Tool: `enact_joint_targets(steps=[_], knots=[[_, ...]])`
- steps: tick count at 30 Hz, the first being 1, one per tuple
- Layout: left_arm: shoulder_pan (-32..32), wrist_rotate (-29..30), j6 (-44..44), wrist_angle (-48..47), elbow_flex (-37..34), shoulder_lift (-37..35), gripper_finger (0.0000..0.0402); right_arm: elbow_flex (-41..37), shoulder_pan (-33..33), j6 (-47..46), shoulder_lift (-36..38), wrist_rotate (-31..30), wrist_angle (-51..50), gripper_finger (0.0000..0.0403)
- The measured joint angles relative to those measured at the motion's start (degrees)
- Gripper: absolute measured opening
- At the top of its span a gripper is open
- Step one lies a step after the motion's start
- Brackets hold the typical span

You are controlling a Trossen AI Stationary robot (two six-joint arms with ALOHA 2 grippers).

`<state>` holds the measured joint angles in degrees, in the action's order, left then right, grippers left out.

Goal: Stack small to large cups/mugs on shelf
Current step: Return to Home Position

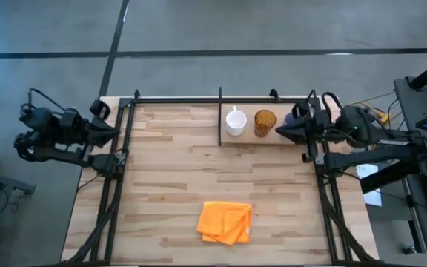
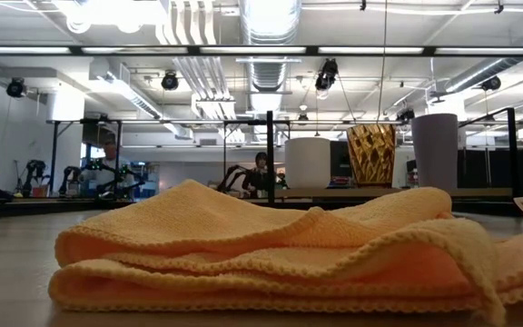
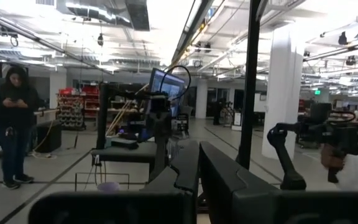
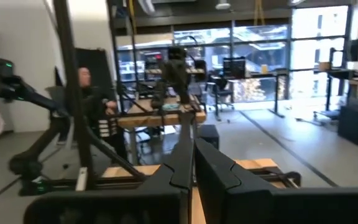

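Note:
On the shelf point(image 1: 247, 140) at the table's far right stand three vessels in a row: a white mug point(image 1: 236, 122), an amber cup point(image 1: 265, 122) and a lavender tumbler point(image 2: 435, 152). Each rests on its base. In the high view the tumbler point(image 1: 296, 114) is mostly hidden under my right arm. My right gripper point(image 1: 278, 132) is shut and empty above the shelf's right end, beside the amber cup. My left gripper point(image 1: 115, 133) is shut and empty at the table's left edge. In the low view the mug point(image 2: 308, 163) and amber cup point(image 2: 371, 154) stand apart.
A crumpled orange cloth point(image 1: 225, 222) lies near the table's front middle and fills the low view's foreground point(image 2: 271, 250). The shelf's thin black divider point(image 1: 220, 117) stands at its left end. A black frame runs along the table's left, right and far sides. A person point(image 3: 14, 124) stands beyond the table.

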<state>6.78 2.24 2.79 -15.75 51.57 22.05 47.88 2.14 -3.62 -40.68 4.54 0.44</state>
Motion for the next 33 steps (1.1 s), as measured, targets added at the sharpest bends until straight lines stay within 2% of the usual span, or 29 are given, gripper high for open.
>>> enact_joint_targets(steps=[5, 8, 17, 25, 33], knots=[[0.0, 0.0, 0.2, 5.5, -7.4, -5.0, 0.0, -1.7, -3.0, 0.4, 1.4, 0.0, -0.1, 0.0008], [0.0, 0.0, 3.2, 6.8, -11.1, -8.6, 0.0, -3.2, -3.6, 1.1, 2.1, 0.0, 0.0, 0.0008], [0.0, 0.1, 5.8, 5.8, -19.5, -20.1, 0.0, -11.0, -3.7, 0.8, 6.5, 0.0, 2.7, 0.0008], [0.0, 0.3, 5.5, 6.2, -21.4, -19.3, 0.0, -21.7, -3.6, -1.5, 13.6, 0.0, 14.0, 0.0008], [0.0, 1.7, 5.7, 5.7, -24.2, -20.4, 0.0, -29.4, -3.6, -4.8, 20.8, -0.1, 15.5, 0.0008]])
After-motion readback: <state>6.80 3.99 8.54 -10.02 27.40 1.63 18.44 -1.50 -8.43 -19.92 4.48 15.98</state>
